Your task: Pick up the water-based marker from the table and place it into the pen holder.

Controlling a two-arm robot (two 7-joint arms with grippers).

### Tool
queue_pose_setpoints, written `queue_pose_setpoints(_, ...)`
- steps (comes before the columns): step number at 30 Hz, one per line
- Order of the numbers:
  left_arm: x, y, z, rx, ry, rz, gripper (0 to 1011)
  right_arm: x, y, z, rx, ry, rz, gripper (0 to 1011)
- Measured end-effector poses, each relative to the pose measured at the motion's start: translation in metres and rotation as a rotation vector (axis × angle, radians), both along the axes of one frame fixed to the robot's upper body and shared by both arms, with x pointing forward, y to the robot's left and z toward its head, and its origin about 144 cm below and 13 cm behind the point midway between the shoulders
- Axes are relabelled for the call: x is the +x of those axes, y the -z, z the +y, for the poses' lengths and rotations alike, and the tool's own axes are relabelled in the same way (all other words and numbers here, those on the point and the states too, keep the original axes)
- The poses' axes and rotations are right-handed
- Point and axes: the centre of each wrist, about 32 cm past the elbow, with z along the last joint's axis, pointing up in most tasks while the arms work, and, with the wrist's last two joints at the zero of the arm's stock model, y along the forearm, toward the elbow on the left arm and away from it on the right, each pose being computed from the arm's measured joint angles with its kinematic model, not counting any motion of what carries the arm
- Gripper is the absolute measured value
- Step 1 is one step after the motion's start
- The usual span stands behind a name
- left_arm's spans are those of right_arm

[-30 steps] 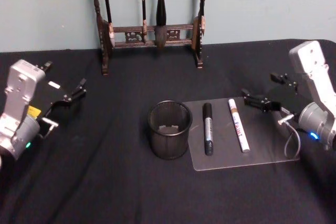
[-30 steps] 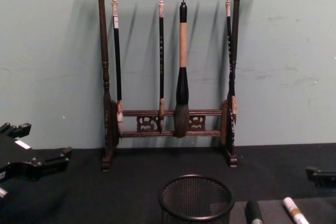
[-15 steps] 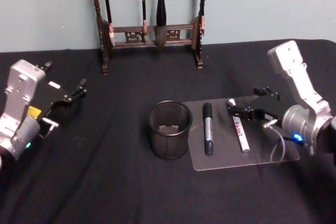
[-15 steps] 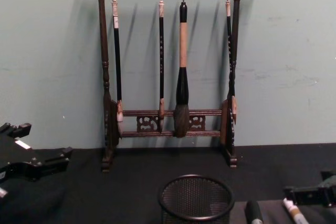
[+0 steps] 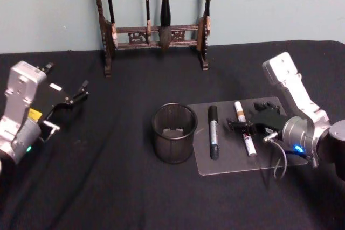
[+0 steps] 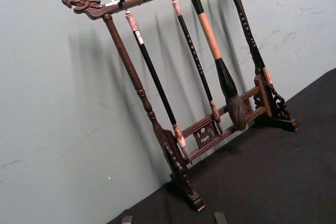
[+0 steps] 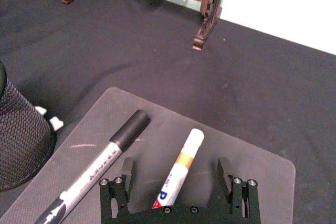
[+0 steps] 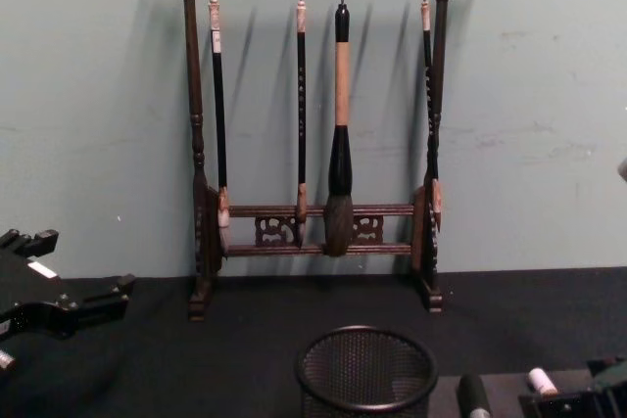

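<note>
From the head, the right gripper [image 5: 243, 117] hangs low over the grey mat [image 5: 232, 162], fingers apart astride the white marker [image 5: 249, 145] I take for the water-based one, with the pen holder [image 5: 172, 145] just left of the mat on the black cloth [image 5: 108, 187]. In the left wrist view, the left gripper [image 6: 173, 217], parked far left with fingers apart, faces the brush rack [image 6: 210, 93] and pale wall [image 6: 63, 103]. The right wrist shows nothing gripped yet, so this is the approach step, and next comes a short drop and a squeeze. From the chest, the holder stands before the rack.

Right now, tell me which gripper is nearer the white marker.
Right. The right gripper is open astride the white marker, one finger each side; the left gripper, open too, sits far off on the robot's left.
</note>
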Motion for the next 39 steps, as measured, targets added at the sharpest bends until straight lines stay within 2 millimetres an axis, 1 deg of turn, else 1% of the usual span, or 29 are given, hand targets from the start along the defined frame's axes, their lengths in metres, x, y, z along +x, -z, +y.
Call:
queue_pose_setpoints(17, 0.000, 0.000, 0.000, 0.000, 0.000, 0.000, 1001, -0.003, 0.006, -0.002, -0.003, 0.015, 0.029, 1000)
queue_pose_setpoints(39, 0.000, 0.000, 0.000, 0.000, 0.000, 0.000, 1001, 0.003, 0.010, -0.001, -0.006, 0.017, 0.039, 1000)
